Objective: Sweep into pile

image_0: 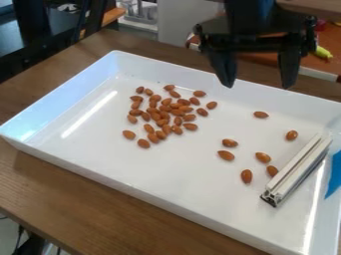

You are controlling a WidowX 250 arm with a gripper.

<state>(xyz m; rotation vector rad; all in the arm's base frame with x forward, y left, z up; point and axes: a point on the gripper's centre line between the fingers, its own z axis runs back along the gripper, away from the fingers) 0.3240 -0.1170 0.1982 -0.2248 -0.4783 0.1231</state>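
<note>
Open, my pincer (257,84) hangs at one o'clock, masking bits of the white tray (40,127)'s far rim. From its middle, almonds (164,115) crowd at eleven, some overlapped; loose almonds (226,155) lie two to four. Beyond the metal bar (297,169) at four, a blue patch (335,174) is cut off.

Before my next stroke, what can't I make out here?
- Blue thing: camera view, cut off by the right edge; can't tell what it is.
- Tray: camera view, right corners cut off by the frame.
- Bar: camera view, its own top hides its underside.
- Piled almonds: camera view, overlaps hide parts, so no sure count.
</note>
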